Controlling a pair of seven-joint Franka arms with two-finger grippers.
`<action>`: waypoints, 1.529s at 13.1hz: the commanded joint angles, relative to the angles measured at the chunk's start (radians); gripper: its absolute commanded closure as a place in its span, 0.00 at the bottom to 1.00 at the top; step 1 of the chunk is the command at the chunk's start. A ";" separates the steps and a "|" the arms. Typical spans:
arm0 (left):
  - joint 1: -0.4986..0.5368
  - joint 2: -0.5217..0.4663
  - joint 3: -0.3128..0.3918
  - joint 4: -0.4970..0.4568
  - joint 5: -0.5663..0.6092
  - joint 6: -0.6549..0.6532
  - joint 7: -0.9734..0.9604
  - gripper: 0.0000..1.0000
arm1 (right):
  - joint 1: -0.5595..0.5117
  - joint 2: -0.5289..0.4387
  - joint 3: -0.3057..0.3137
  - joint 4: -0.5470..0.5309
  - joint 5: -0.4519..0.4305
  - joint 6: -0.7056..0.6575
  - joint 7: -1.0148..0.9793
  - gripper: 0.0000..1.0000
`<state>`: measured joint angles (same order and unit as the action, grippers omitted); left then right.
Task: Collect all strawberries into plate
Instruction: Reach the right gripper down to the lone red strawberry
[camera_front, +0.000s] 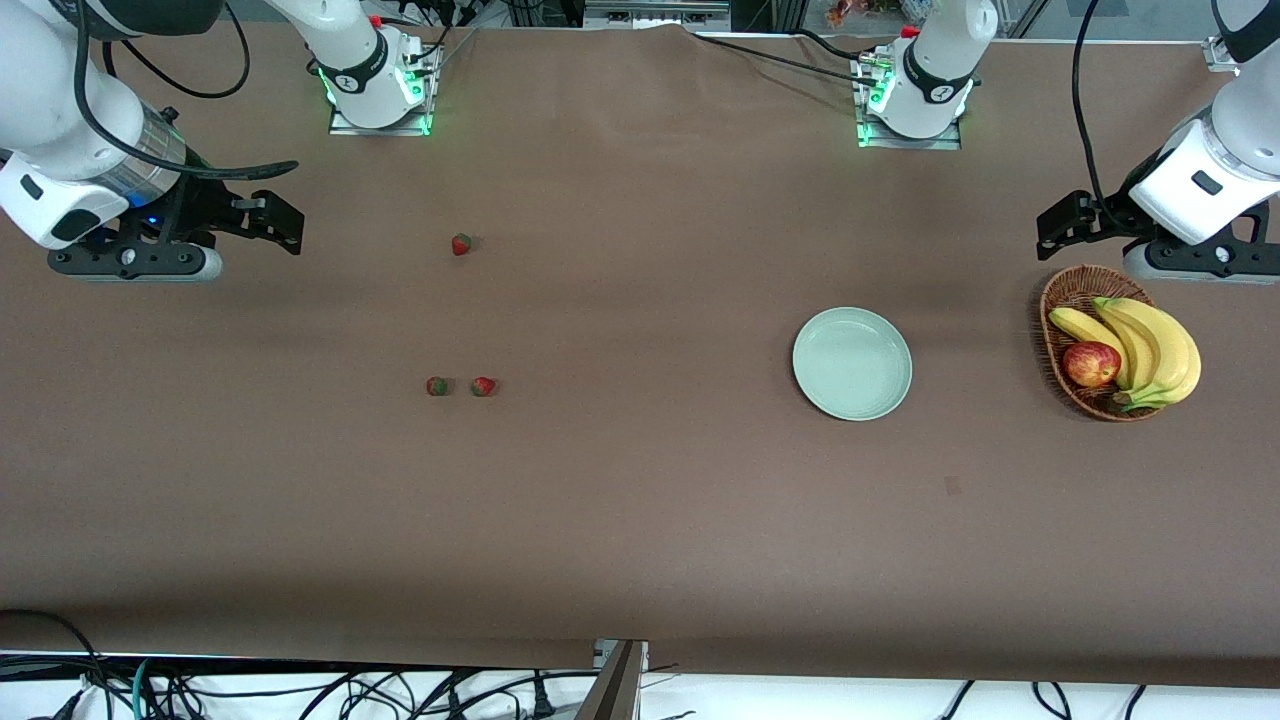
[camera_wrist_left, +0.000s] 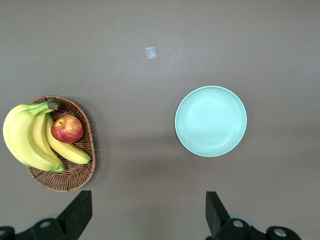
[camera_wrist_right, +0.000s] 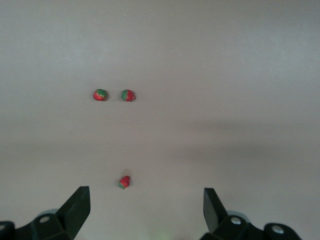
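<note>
Three strawberries lie on the brown table toward the right arm's end: one (camera_front: 461, 244) alone, and two (camera_front: 437, 386) (camera_front: 483, 386) side by side nearer the front camera. The right wrist view shows the pair (camera_wrist_right: 100, 95) (camera_wrist_right: 128, 95) and the single berry (camera_wrist_right: 124, 182). The mint-green plate (camera_front: 852, 363) sits empty toward the left arm's end; it also shows in the left wrist view (camera_wrist_left: 210, 121). My right gripper (camera_front: 275, 222) (camera_wrist_right: 146, 210) is open and empty above the table by the single berry. My left gripper (camera_front: 1065, 222) (camera_wrist_left: 148, 212) is open and empty above the table beside the basket.
A brown wicker basket (camera_front: 1060, 300) with bananas (camera_front: 1150, 345) and a red apple (camera_front: 1091, 363) stands beside the plate at the left arm's end; the left wrist view shows it too (camera_wrist_left: 80, 175). A small pale tag (camera_wrist_left: 151, 52) lies on the cloth near the plate.
</note>
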<state>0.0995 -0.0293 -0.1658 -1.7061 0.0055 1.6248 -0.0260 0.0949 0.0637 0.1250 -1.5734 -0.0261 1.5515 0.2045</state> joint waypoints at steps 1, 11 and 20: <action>0.000 0.016 -0.004 0.033 0.017 -0.023 -0.003 0.00 | -0.006 -0.011 -0.013 0.019 -0.008 -0.039 -0.027 0.00; 0.000 0.016 -0.004 0.031 0.017 -0.023 -0.003 0.00 | 0.026 -0.037 0.013 -0.286 0.094 0.129 0.050 0.00; 0.000 0.015 -0.004 0.033 0.019 -0.022 -0.003 0.00 | 0.026 -0.047 0.219 -0.795 0.098 0.602 0.345 0.00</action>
<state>0.0995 -0.0292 -0.1659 -1.7060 0.0055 1.6247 -0.0260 0.1337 0.0542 0.3452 -2.2880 0.0604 2.1095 0.5477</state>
